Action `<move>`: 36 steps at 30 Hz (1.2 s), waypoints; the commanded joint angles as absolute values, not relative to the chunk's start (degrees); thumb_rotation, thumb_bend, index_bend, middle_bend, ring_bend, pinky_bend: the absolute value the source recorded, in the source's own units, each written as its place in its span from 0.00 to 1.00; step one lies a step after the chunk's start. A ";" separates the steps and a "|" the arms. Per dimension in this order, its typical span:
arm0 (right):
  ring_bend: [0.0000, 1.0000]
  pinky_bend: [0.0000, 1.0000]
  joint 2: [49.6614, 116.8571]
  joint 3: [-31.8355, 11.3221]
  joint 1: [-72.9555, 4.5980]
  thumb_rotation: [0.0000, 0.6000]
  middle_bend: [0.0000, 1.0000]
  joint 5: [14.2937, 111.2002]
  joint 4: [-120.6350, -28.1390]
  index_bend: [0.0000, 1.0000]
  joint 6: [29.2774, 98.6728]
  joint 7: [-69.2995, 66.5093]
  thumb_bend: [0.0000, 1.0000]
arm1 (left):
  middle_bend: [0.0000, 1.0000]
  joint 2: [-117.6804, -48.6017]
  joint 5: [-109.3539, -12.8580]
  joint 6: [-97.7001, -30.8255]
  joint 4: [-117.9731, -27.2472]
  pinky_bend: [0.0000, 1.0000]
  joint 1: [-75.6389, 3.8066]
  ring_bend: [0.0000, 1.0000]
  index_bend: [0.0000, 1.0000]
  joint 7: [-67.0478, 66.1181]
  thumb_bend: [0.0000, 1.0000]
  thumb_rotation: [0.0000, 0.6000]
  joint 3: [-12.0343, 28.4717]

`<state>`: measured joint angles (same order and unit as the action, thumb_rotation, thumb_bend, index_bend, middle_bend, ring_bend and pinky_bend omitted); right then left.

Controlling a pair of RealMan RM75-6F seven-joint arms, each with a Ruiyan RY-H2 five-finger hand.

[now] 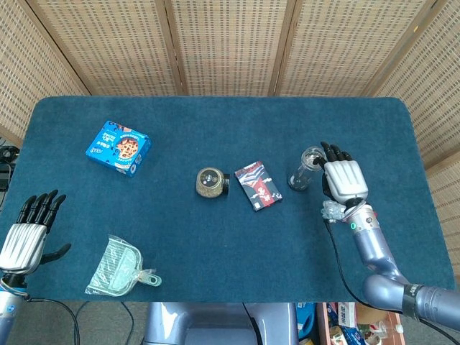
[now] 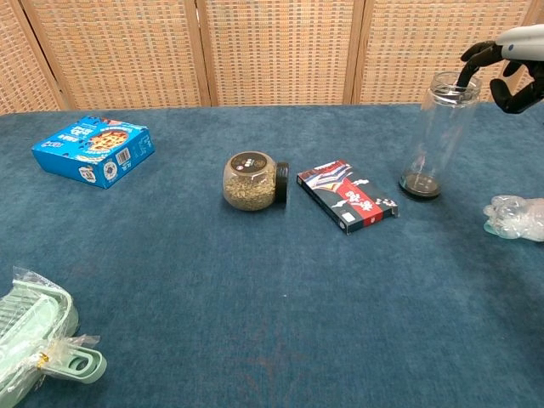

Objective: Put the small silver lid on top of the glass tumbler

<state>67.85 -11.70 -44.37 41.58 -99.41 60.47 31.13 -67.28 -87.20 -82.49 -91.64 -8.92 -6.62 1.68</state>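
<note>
The tall clear glass tumbler (image 2: 436,136) stands upright at the right of the table, also seen from above as the tumbler (image 1: 307,167). Its rim shows a pale ring; I cannot tell whether that is the silver lid. My right hand (image 1: 343,180) hovers just right of it. In the chest view the right hand (image 2: 503,61) has one dark fingertip reaching onto the rim, its other fingers spread apart, and nothing shows between them. My left hand (image 1: 29,231) hangs at the table's front left corner, fingers straight and apart, holding nothing.
A crumpled clear wrapper (image 2: 515,217) lies below the right hand. Left of the tumbler are a red-and-black packet (image 2: 347,195) and a jar of grains (image 2: 252,181) on its side. A blue box (image 2: 93,150) sits far left, a green dustpan (image 2: 34,344) at front left.
</note>
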 commanded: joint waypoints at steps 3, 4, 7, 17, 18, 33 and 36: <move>0.00 0.20 67.97 -11.62 -44.48 1.00 0.00 41.30 -99.25 0.31 60.21 31.02 0.94 | 0.00 -67.27 -87.23 -82.56 -91.65 0.00 -8.89 0.00 0.00 -6.59 0.21 1.00 1.66; 0.00 0.20 67.96 -11.61 -44.50 1.00 0.00 41.30 -99.24 0.31 60.19 30.98 0.94 | 0.00 -67.28 -87.25 -82.57 -91.64 0.00 -8.88 0.00 0.00 -6.59 0.21 1.00 1.66; 0.00 0.20 68.01 -11.52 -44.58 1.00 0.00 41.27 -99.19 0.32 60.21 31.06 0.94 | 0.00 -67.29 -87.26 -82.48 -91.64 0.00 -8.93 0.00 0.00 -6.63 0.21 1.00 1.63; 0.00 0.20 68.25 -11.25 -44.78 1.00 0.00 41.15 -99.13 0.32 60.13 31.15 0.94 | 0.00 -67.25 -87.22 -82.54 -91.63 0.00 -8.92 0.00 0.00 -6.48 0.21 1.00 1.68; 0.00 0.20 68.27 -11.22 -44.80 1.00 0.00 41.14 -99.11 0.32 60.15 31.20 0.94 | 0.00 -67.24 -87.22 -82.55 -91.64 0.00 -8.91 0.00 0.00 -6.47 0.21 1.00 1.68; 0.00 0.20 68.25 -11.37 -44.70 1.00 0.00 41.87 -99.07 0.32 61.27 30.96 0.94 | 0.00 -67.20 -87.25 -82.69 -91.62 0.00 -8.86 0.00 0.00 -6.31 0.21 1.00 1.70; 0.00 0.20 67.91 -11.52 -44.62 1.00 0.00 42.12 -99.43 0.32 61.83 31.12 0.94 | 0.00 -67.21 -87.28 -82.68 -91.61 0.00 -8.88 0.00 0.00 -6.30 0.21 1.00 1.70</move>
<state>68.01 -11.46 -44.65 42.06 -99.32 61.73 31.08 -67.21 -87.28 -82.68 -91.61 -8.88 -6.30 1.70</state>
